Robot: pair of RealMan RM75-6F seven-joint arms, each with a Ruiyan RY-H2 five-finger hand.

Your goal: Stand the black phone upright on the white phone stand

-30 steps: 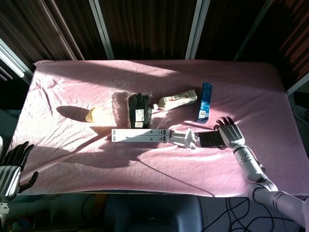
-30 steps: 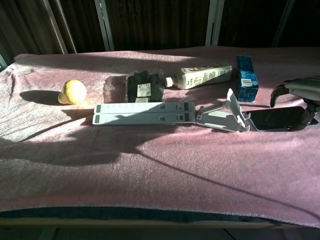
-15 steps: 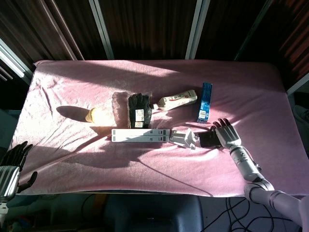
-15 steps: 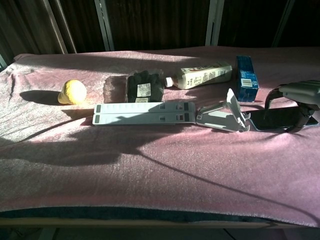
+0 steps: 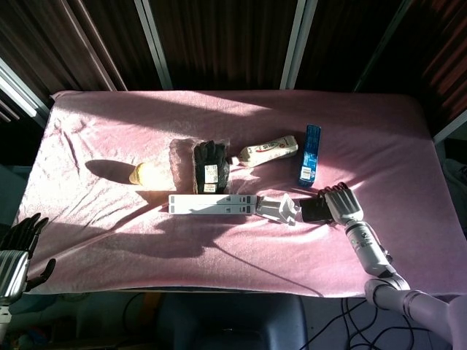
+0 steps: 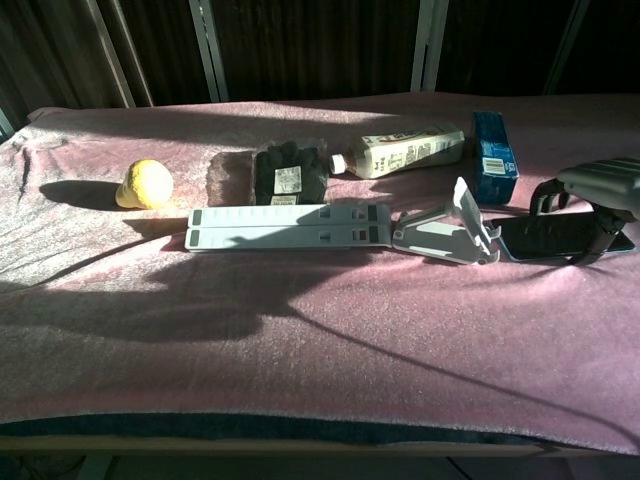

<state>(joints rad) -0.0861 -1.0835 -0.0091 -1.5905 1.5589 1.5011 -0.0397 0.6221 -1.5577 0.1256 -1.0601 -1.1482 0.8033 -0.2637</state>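
Observation:
The black phone [image 5: 314, 211] [image 6: 545, 238] lies flat on the pink cloth, just right of the white phone stand [image 5: 281, 210] [image 6: 450, 226]. The stand's short rest is tilted up, and its long flat arm [image 6: 290, 225] stretches to the left. My right hand [image 5: 343, 203] [image 6: 597, 188] arches over the phone's right end. Its fingers come down on the far edge and the thumb sits at the near edge, gripping the phone across its width. My left hand [image 5: 17, 248] hangs off the table's lower left corner, fingers apart and holding nothing.
Behind the stand lie a blue box [image 5: 310, 153] [image 6: 493, 143], a cream bottle on its side [image 5: 268, 151] [image 6: 405, 152] and a black packet [image 5: 210, 166] [image 6: 288, 172]. A yellow fruit [image 5: 140, 173] [image 6: 145, 184] sits to the left. Pink cloth covers the table [image 5: 219, 240].
My right hand moved left over the phone and its fingers curled from spread down around it. The phone and stand stayed put. The left hand barely shifted.

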